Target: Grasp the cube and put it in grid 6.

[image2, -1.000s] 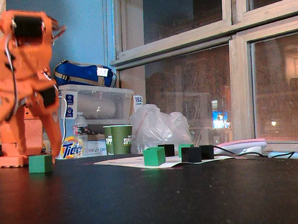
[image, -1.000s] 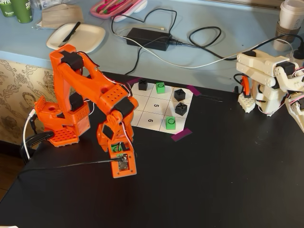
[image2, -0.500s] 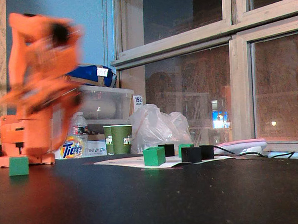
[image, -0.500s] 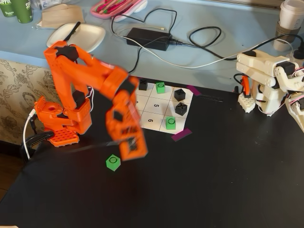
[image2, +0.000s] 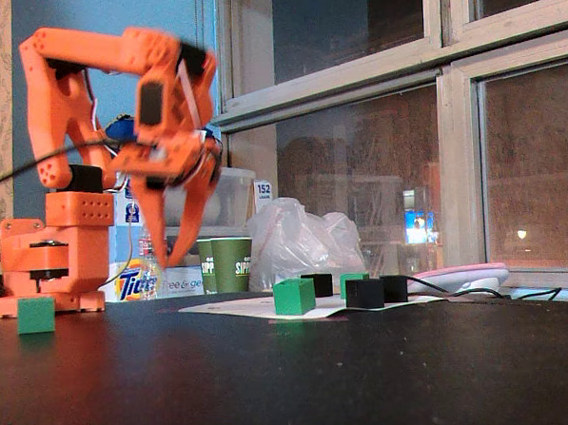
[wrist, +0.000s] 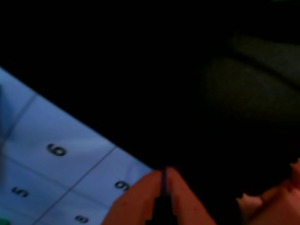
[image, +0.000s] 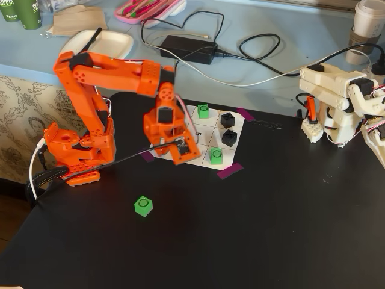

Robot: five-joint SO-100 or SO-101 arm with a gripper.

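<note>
The green cube with a black circle on top lies alone on the black table, in front of the paper grid; the low fixed view shows the cube at far left by the arm's base. My orange gripper hangs in the air over the grid's near-left part, well away from the cube. It is shut and holds nothing, with its tips meeting. In the wrist view the gripper hovers beside the cell printed 6, which is bare.
Two more green cubes and three black cubes sit on grid cells. A white robot arm stands at right. Beyond the table are a power brick with cables and a white plate.
The gripper rose from the cube and swung back toward the grid, leaving the cube on the table. The cube ended up slightly nearer the table's front-left.
</note>
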